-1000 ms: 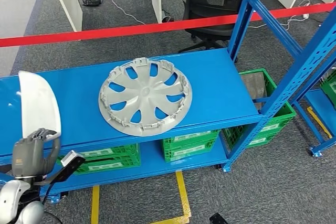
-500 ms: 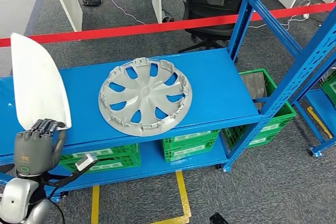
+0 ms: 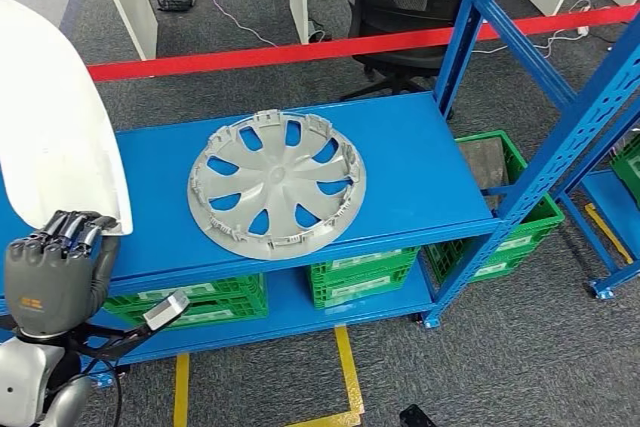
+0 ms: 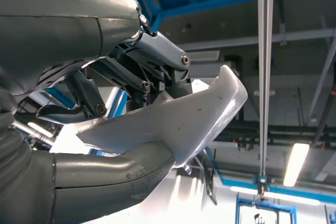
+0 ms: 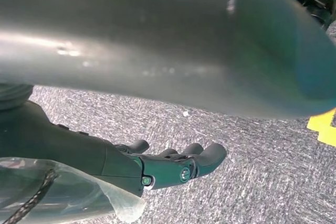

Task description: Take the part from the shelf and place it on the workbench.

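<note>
We grip the white part in our left robot hand, fingers and thumb clamped on its lower edge, holding it upright above the left end of the blue shelf. A grey wheel cover lies flat on the shelf. Our right robot hand hangs over the carpet, fingers apart and holding nothing.

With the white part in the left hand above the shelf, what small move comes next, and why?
Probably draw the left hand back from the blue shelf, keeping its grip. It already holds the white part by the lower edge, raised off the shelf, so the pick looks done. The workbench is not visible here.
</note>
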Available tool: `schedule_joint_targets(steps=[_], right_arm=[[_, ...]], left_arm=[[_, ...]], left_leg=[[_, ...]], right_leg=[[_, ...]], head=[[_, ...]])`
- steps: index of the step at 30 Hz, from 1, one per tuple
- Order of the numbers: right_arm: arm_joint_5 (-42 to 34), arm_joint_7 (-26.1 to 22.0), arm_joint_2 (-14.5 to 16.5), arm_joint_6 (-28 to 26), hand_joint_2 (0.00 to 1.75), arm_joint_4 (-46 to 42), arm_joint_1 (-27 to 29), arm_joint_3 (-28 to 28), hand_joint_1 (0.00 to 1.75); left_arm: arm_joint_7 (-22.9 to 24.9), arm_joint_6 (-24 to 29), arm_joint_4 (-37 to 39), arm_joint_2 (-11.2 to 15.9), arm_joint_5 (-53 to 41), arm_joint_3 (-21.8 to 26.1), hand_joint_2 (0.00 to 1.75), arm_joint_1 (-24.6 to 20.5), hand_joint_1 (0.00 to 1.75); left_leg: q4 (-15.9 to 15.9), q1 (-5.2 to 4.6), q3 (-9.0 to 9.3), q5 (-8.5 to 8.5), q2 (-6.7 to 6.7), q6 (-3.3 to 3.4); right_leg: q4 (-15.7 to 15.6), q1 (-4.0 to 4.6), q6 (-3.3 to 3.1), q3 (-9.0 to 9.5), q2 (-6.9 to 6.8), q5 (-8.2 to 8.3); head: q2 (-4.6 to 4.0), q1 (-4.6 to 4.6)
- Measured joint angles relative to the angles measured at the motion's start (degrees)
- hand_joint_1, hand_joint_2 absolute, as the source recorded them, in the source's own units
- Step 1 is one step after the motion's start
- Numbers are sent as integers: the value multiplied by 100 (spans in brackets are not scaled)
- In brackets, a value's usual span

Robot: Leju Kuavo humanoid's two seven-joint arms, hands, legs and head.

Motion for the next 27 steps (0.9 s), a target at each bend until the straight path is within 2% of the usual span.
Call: schedule_joint_targets(steps=[6,15,27], right_arm=[[-56,0,2,-34,0,2,1,3,0],[-140,-7,10,-79,0,7,25,3,0],[-174,-8,17,-87,0,15,35,3,0]], left_arm=[[36,1,-114,-21,240,14,175,54,175],[-129,0,114,-202,951,260,175,206,175],[-88,0,354,-248,914,369,175,291,175]], left_leg=[[0,0,0,0,0,0],[0,0,0,0,0,0],[0,0,-1,0,0,0]], right_leg=[[0,0,0,0,0,0],[0,0,0,-1,0,0],[0,0,0,-1,0,0]], head=[[0,0],[0,0],[0,0]])
